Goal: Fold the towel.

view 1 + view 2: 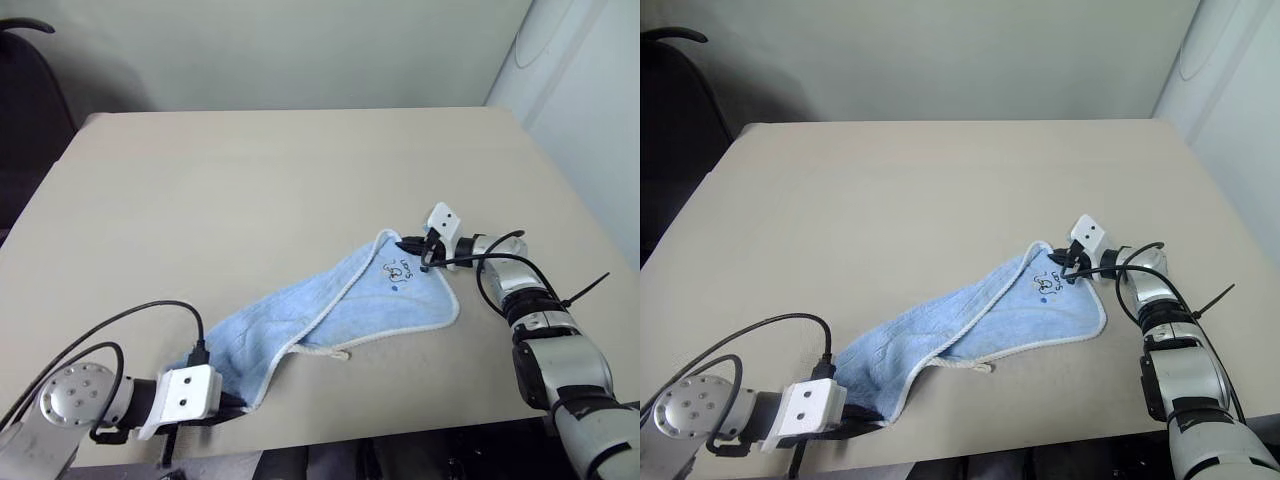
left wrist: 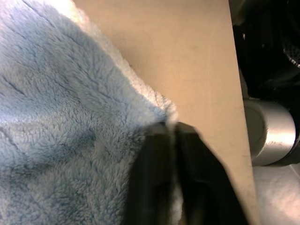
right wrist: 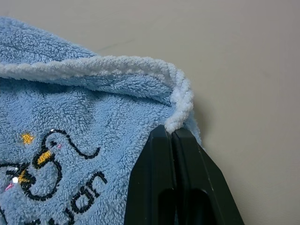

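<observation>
right hand point(image 1: 418, 249) pinching towel point(image 1: 330, 312), beige table point(image 1: 250, 190)

Towel point(image 1: 340, 310): one item, light-blue terry with white stitched edging. I logged it lying on the table as a long, loosely folded strip, running from about 7 o'clock near the front edge to about 2 o'clock. The far end spread broad and flat, showing a small dark printed logo point(image 1: 398, 270). A white loop point(image 1: 328, 353) trailed from the near edge. Both ends were pinched.
</observation>
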Available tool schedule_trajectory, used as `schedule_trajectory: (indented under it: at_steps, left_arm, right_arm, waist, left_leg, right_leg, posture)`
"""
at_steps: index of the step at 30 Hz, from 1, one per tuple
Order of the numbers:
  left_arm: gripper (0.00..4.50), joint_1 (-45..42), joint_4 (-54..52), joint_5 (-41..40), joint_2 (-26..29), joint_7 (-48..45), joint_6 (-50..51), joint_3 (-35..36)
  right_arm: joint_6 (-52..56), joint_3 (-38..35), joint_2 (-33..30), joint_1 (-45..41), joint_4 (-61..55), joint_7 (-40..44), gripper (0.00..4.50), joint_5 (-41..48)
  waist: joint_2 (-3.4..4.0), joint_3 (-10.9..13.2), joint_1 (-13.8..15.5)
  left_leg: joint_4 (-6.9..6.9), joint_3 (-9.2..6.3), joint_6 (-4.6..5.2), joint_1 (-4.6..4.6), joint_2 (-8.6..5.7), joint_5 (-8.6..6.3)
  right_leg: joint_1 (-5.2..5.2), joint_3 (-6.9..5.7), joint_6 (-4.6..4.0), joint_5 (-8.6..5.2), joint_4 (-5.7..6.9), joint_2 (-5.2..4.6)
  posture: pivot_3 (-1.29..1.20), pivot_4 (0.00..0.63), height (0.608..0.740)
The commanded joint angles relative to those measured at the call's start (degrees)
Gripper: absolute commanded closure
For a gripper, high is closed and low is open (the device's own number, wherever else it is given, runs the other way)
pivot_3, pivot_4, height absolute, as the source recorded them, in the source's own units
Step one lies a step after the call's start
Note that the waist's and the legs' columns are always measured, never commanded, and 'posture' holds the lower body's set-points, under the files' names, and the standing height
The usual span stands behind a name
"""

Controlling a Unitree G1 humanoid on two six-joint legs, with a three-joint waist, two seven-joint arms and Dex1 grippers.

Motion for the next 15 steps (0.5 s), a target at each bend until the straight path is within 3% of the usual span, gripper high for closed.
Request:
schedule_trajectory:
  at_steps: [1,5,10,15]
  left_arm:
    - [4.48,0.92,-1.00,-1.82,0.02,-0.66,0.12,1.83]
    - [4.48,0.75,-3.12,-7.21,-1.76,0.37,3.49,3.44]
    - [4.48,-6.11,-3.27,-31.19,-3.95,7.66,24.08,14.59]
    - [4.48,-11.20,2.14,-48.49,-4.29,13.85,36.56,26.23]
  right_arm:
    - [0.09,-0.27,-0.12,0.27,-1.56,-0.09,4.50,0.78]
    - [0.05,-0.22,0.00,0.30,-1.69,-0.10,4.50,0.81]
    - [0.13,-0.33,-0.30,0.23,-1.89,0.04,4.50,0.91]
    - [0.69,-1.49,-1.35,-0.75,-1.72,-0.07,4.50,1.72]
  waist:
    - [0.00,0.00,0.00]
    - [0.00,0.00,0.01]
    - [0.00,0.00,0.18]
    - [0.02,0.00,0.15]
  left_leg:
    - [0.00,0.00,0.00,0.00,0.00,0.00]
    - [0.00,0.00,0.01,0.00,0.00,0.00]
    - [0.01,0.00,-0.31,0.01,0.00,0.18]
    - [-0.02,0.01,-0.49,0.03,0.00,0.28]
  right_leg:
    - [0.00,0.00,0.00,0.00,0.00,0.00]
    - [0.00,0.00,0.00,0.00,0.00,0.00]
    - [0.02,-0.04,0.00,0.00,0.04,0.00]
    - [0.02,-0.04,0.00,0.00,0.04,0.00]
  posture:
    - [0.00,0.150,0.740]
    - [0.00,0.150,0.740]
    - [0.00,0.150,0.740]
    - [0.00,0.150,0.740]
